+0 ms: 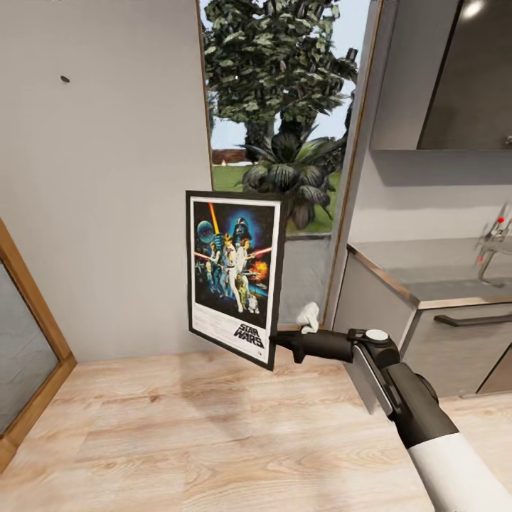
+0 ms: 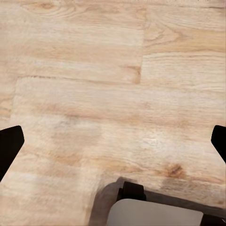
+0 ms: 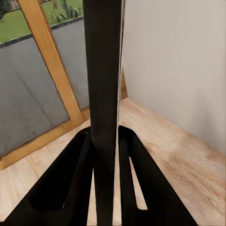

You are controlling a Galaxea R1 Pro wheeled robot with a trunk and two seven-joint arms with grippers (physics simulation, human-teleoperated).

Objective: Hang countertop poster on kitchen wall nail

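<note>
A plain light-grey wall (image 1: 99, 185) takes up the head view from about 9 to 12 o'clock, and pale wood-plank floor (image 1: 213, 441) spreads across the lower half from 4 round to 8 o'clock. At 12 o'clock a tall window (image 1: 284, 107) looks out on trees, a spiky plant and grass. The kitchen countertop (image 1: 434, 274), grey steel over grey cabinet fronts, sits at 3 o'clock with a chrome tap (image 1: 494, 249) at its far edge and a dark upper cabinet (image 1: 469, 71) above at 1 to 2 o'clock. A wood-framed glass panel (image 1: 25, 348) leans into view at 8 o'clock. The poster (image 1: 233, 274) hangs in the air near the centre, upright but slightly tilted, its artwork facing the camera, clear of floor and wall. The right arm (image 1: 427, 419) reaches in from 4 o'clock, and the right gripper (image 1: 283, 340) meets the poster at its lower right edge; in the right wrist view the right gripper (image 3: 107, 155) has its two black fingers (image 3: 75, 179) pressed against either side of the poster's dark edge (image 3: 104, 70), clamped on it. In the left wrist view the left gripper (image 2: 113, 141) points down at bare floor, its fingertips (image 2: 9, 146) spread wide apart at opposite margins. One of the wall nails (image 1: 65, 79), a tiny dark peg, sticks out of the wall at 10 to 11 o'clock, well apart from the poster.
</note>
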